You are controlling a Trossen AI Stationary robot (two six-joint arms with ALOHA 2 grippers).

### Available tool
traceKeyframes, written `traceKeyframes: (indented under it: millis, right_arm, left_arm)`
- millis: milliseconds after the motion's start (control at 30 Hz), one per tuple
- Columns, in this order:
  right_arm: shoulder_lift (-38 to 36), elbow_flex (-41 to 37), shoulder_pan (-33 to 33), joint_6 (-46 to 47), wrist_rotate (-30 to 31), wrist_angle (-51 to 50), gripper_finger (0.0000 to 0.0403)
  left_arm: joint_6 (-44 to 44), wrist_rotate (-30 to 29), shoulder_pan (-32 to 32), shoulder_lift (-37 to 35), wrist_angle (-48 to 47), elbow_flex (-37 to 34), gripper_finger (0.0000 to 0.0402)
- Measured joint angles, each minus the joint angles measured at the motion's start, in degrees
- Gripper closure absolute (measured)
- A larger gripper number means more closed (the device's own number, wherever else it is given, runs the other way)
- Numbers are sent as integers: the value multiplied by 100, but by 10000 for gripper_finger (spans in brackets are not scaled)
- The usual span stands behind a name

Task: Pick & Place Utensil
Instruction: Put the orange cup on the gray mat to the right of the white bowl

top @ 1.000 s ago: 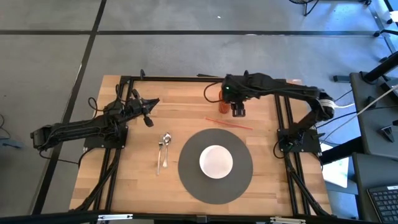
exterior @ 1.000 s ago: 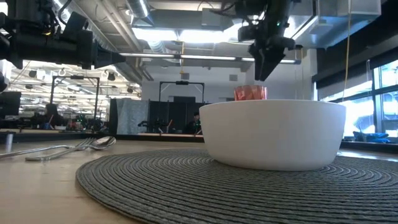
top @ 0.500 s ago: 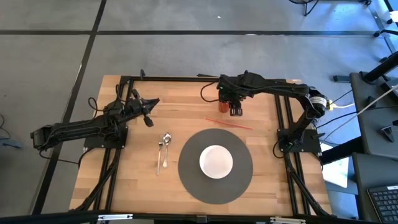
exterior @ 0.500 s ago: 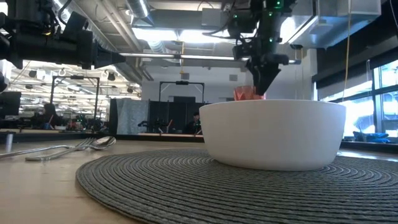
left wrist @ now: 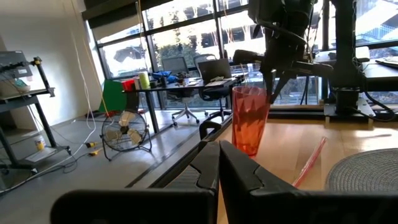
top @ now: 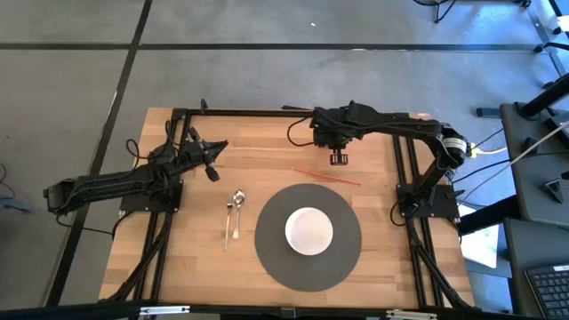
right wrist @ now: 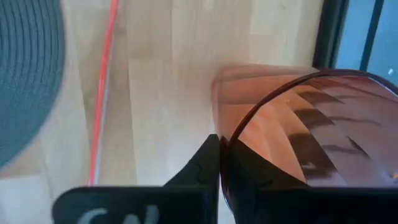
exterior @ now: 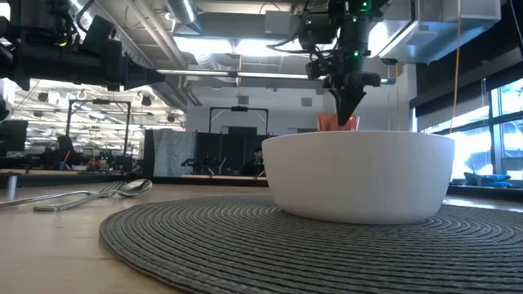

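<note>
**Right hand pinches the cup rim, with the utensils lying nearer the left arm**

Nearest the front edge of the desk (top: pixel 204 267), a white bowl (top: pixel 308 229) sits on a round grey mat (top: pixel 267 244). Left of the mat lie a spoon (top: pixel 236 203) and fork (top: pixel 228 229), long axes running front to back, just beside each other. The left hand (top: pixel 214 174) hangs closed just behind them, nearer than the right. A red straw (top: pixel 327 175) lies behind the mat. Farthest back, the right hand (right wrist: pixel 219 163) is clamped on the rim of a red cup (left wrist: pixel 250 118).

Red faceted cup (left wrist: pixel 250 118), grey ribbed mat (top: pixel 308 236), white bowl (top: pixel 308 229).
</note>
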Motion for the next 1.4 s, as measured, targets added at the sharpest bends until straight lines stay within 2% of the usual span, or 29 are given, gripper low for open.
traceKeyframes:
  millis: [167,367,533,700,800,933,1100,1200,1400]
  right_arm:
    - [-42,733,253,475,-42,-1006,394]
    - [-85,1921,884,1457,-692,-2533,391]
    - [-581,1998,1761,1929,-1378,-2599,394]
    - [-1213,1994,2791,2929,-1319,-2583,394]
    - [-1589,1818,3379,3785,-1281,-2574,394]
    - [-1939,1075,4002,4669,-1240,-2588,394]
    - [-1996,166,4500,5015,-1144,-2480,394]
    - [-1870,-243,4736,5051,-1148,-1932,394]
    - [-1343,-580,5086,5072,-1143,-1704,394]
  left_arm:
    - [0,1,0,1,0,0,398]
    - [0,0,1,1,-2,0,398]
    - [0,-1,0,0,-84,0,398]
    - [0,1,0,1,-117,0,398]
    - [0,1,-1,1,-96,0,398]
    - [-3,0,-1,1,-89,0,398]
    - [-8,1,-1,1,-87,0,398]
    - [-12,0,1,1,-87,0,398]
    - [-26,1,0,1,-85,0,398]
